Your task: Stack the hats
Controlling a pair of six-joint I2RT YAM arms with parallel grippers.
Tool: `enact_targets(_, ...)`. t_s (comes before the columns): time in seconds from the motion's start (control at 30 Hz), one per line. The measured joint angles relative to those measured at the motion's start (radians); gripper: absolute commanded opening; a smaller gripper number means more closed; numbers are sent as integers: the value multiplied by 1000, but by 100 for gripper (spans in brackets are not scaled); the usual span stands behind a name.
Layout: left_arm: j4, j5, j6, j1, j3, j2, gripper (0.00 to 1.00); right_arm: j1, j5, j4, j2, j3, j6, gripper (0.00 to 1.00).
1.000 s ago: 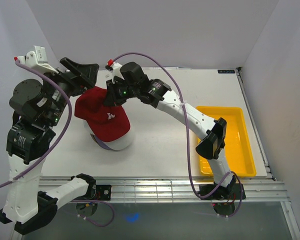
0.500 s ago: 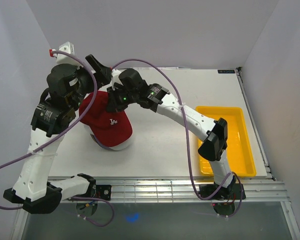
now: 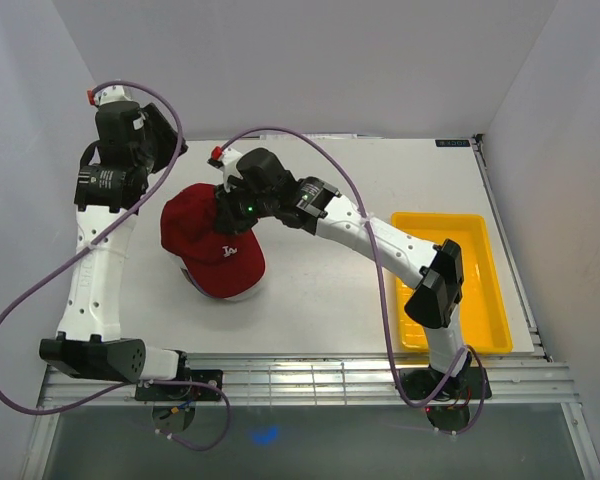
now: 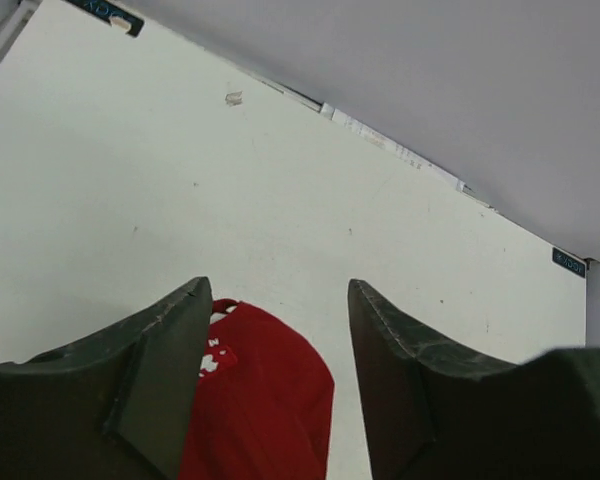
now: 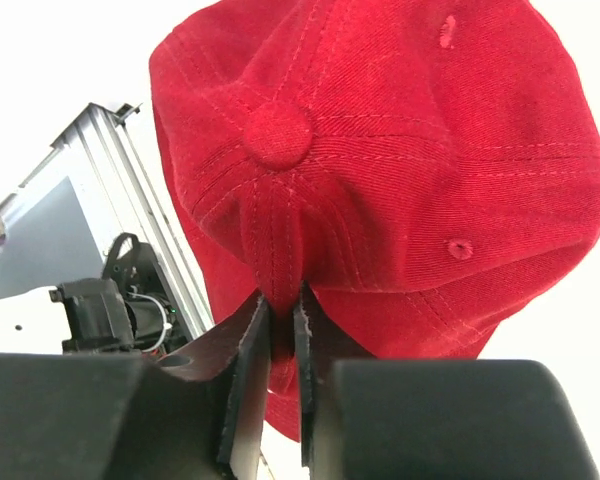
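The dark red hat (image 3: 208,238) lies on top of the hat pile at the table's left middle; a white hat (image 3: 232,294) peeks out beneath it, and the other hats are hidden. My right gripper (image 3: 230,203) is shut, pinching a fold of the red hat's crown (image 5: 380,180) at its back edge. My left gripper (image 3: 160,135) is open and empty, raised above the table's back left, apart from the hat. In the left wrist view the red hat (image 4: 265,400) shows below, between the open fingers (image 4: 170,370).
A yellow tray (image 3: 450,280) stands at the table's right edge. White walls close in the back and both sides. The right arm reaches across the middle of the table.
My left arm has swung down and back, away from the red hat, toward the back left corner. My right gripper stays pinched on the hat, which has settled slightly lower on the pile.
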Motion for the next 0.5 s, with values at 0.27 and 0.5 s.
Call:
enact_targets(0.27, -11, 158, -25, 108, -100, 20, 62, 10, 32, 39, -47, -79, -18, 30)
enact_targets(0.5, -13, 191, -31, 129, -163, 0, 54, 11, 42, 48, -56, -88, -33, 31)
